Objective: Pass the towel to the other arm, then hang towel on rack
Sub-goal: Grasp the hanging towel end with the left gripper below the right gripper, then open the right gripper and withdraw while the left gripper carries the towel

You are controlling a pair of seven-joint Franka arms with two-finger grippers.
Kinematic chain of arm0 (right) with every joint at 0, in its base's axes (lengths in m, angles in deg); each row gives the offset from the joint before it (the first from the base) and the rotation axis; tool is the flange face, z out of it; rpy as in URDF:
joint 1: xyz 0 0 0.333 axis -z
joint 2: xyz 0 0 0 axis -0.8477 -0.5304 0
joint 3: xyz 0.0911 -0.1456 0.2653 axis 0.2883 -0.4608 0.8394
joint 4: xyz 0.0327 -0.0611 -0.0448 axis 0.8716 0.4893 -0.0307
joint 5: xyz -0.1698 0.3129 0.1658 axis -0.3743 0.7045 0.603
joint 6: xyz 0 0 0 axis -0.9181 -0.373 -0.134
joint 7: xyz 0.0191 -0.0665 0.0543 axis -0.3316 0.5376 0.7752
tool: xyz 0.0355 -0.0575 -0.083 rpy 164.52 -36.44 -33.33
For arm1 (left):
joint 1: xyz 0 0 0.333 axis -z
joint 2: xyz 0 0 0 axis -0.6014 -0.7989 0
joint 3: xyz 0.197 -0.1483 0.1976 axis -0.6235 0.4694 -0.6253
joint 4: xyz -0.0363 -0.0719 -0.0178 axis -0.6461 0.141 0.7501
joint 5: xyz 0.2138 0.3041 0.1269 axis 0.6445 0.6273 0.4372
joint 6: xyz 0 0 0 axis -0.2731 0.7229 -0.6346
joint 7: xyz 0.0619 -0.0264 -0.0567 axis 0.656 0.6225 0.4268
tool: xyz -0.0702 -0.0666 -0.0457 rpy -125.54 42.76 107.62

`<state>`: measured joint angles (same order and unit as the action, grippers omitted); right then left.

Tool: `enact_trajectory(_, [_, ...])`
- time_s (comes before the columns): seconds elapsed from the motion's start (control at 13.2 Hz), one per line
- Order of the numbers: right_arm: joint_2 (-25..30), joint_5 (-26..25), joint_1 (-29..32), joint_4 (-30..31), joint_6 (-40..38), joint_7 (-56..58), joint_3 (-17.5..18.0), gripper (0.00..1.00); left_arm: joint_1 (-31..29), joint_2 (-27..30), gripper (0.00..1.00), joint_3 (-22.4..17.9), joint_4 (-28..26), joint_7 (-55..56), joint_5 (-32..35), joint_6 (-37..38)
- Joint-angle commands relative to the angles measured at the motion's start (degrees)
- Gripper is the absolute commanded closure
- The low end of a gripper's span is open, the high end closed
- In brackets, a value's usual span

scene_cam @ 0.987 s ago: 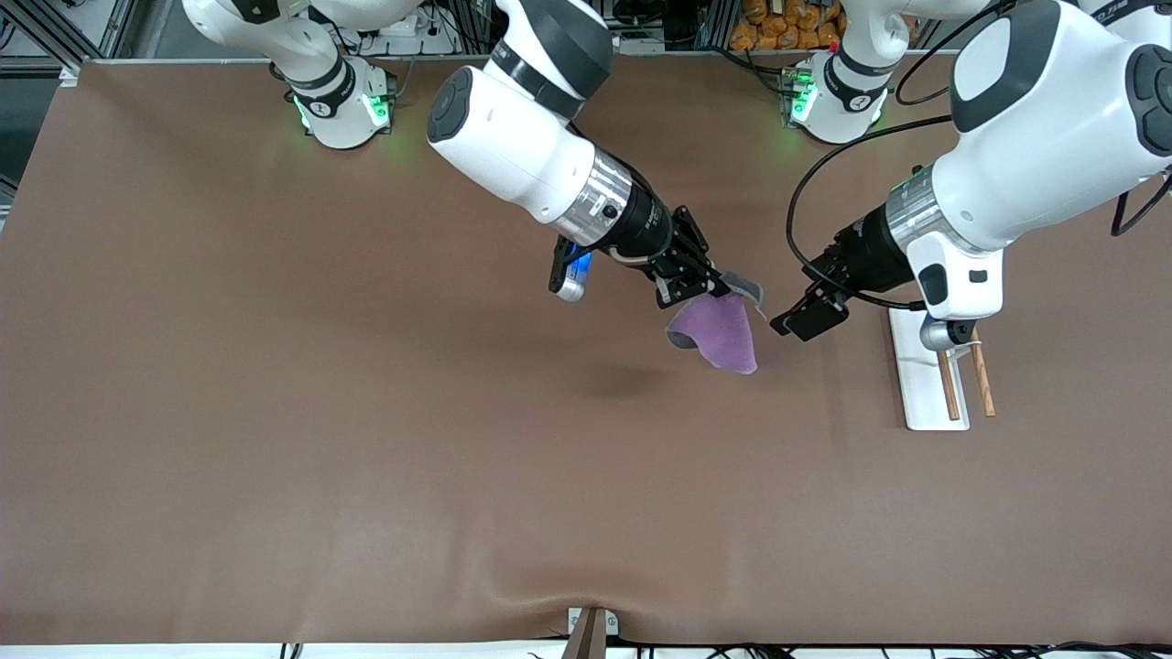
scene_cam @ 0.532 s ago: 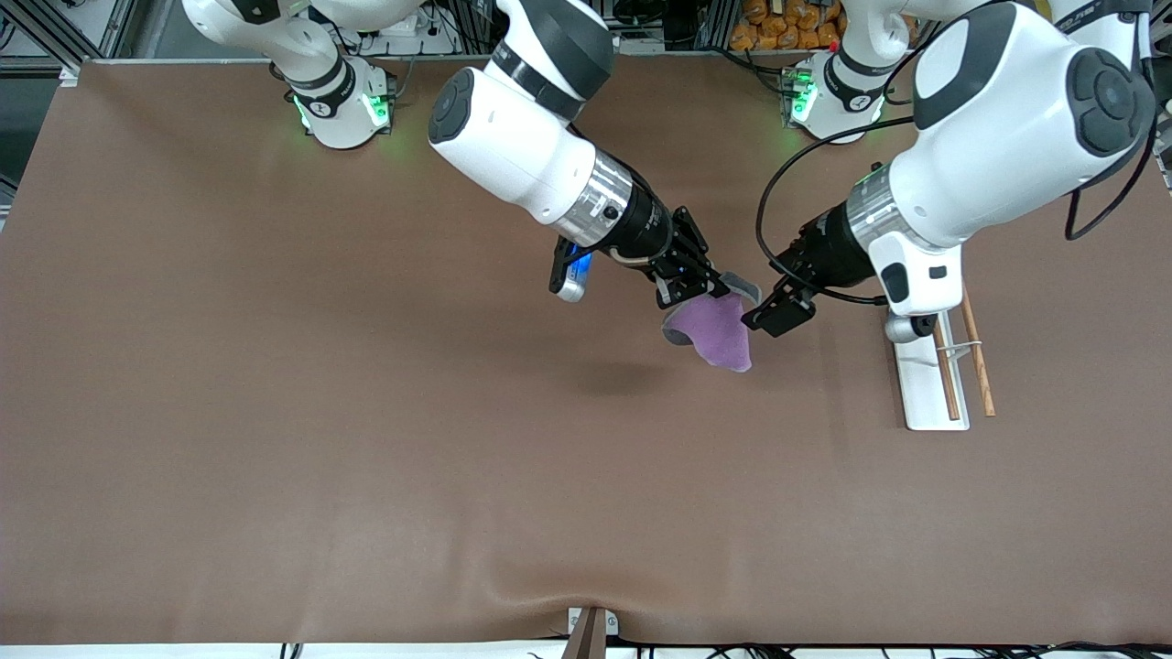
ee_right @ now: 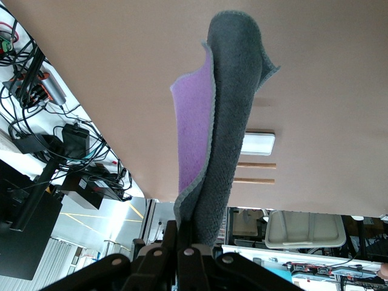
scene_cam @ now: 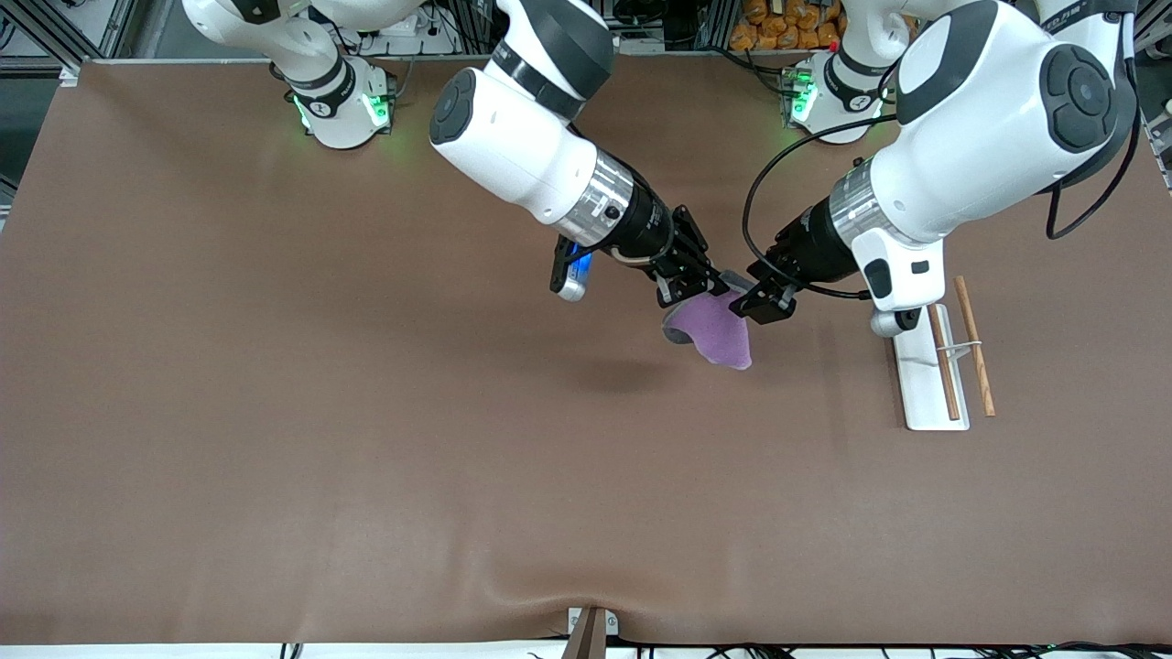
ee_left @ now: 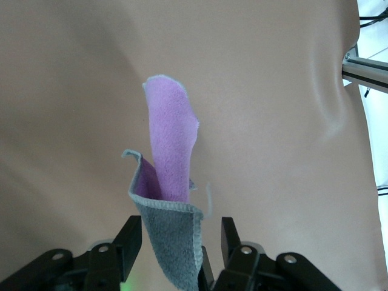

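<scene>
Above desk (scene_cam: 275, 412), short of rack (scene_cam: 920, 380): right gripper (scene_cam: 700, 289) fingers clamped on towel (scene_cam: 719, 331), held aloft for handover; left gripper (ee_left: 176, 248) fingers apart, straddling towel's grey edge, not yet gripping.

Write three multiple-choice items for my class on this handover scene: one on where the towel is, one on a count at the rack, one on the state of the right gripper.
1. Where is the towel?
A. Draped on the rack
B. In the air over the table, between the two grippers
C. Flat on the table

2. How many wooden rods does the rack have?
A. One
B. Two
C. Four

3. What is the right gripper doing?
A. Shut on the towel
B. Open above the rack
C. Resting on the table

Answers:
1 B: the towel hangs from the right gripper, with the left gripper at its upper edge.
2 B: two parallel rods show above the white base.
3 A: the right wrist view shows the cloth pinched in its jaws.
</scene>
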<state>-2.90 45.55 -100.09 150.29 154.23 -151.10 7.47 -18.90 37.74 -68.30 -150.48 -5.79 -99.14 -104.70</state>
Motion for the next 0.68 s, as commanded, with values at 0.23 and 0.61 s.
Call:
enact_trajectory(0.23, [-0.3, -0.6, -0.2, -1.6, -2.0, -1.3, -0.8, 1.00, 0.2, -0.2, 0.74, -0.2, 1.2, 0.7, -1.2, 0.3])
enact_trajectory(0.61, [-0.2, -0.6, -0.2, -1.6, -2.0, -1.3, -0.8, 1.00, 0.2, 0.0, 1.00, -0.2, 1.2, 0.1, -1.2, 0.3])
